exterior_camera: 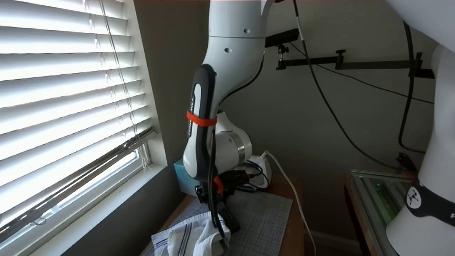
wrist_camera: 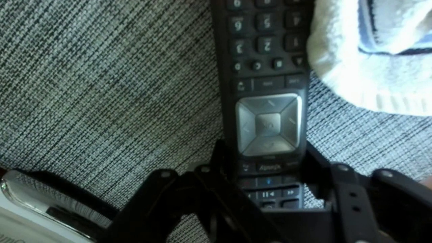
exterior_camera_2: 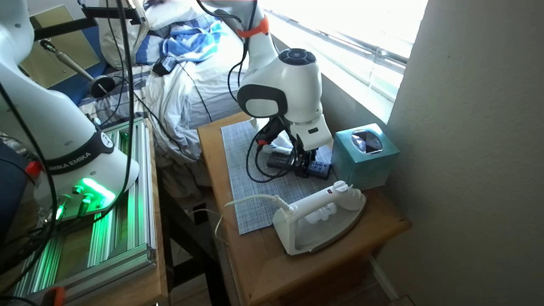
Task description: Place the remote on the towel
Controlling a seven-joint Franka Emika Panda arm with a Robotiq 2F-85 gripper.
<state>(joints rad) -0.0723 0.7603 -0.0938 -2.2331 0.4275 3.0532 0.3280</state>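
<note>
A: ok so, anything in the black two-fingered gripper (wrist_camera: 266, 158)?

B: yep, pinching a long black plastic remote (wrist_camera: 268, 101) across its width. Snug against both long sides in the wrist view, right by the bottom of the square silver button pad (wrist_camera: 269, 124).

A: up in the air or down low?

B: down low, over the grey woven mat (exterior_camera_2: 297, 187). Honestly can't tell if resting on it or just clear of it.

A: and the white cloth towel with blue stripes (exterior_camera: 193, 234)?

B: bunched up on the same mat, right beside the remote. Super close to one long side in the wrist view, up by the number keys (wrist_camera: 265, 44). Couldn't say if touching. So, remote beside towel, not on it.

A: anything else on there?

B: chunky white plastic iron (exterior_camera_2: 322, 213) near the mat's edge on the brown wooden table (exterior_camera_2: 263, 272), with a thin pale cord (exterior_camera_2: 255, 196) trailing over the side. Also a teal cardboard tissue box (exterior_camera_2: 361, 170), right by the mat.

A: and up top?

B: white robot arm (exterior_camera: 234, 57), with a narrow orange band (exterior_camera: 201, 119) strapped round it.
</note>
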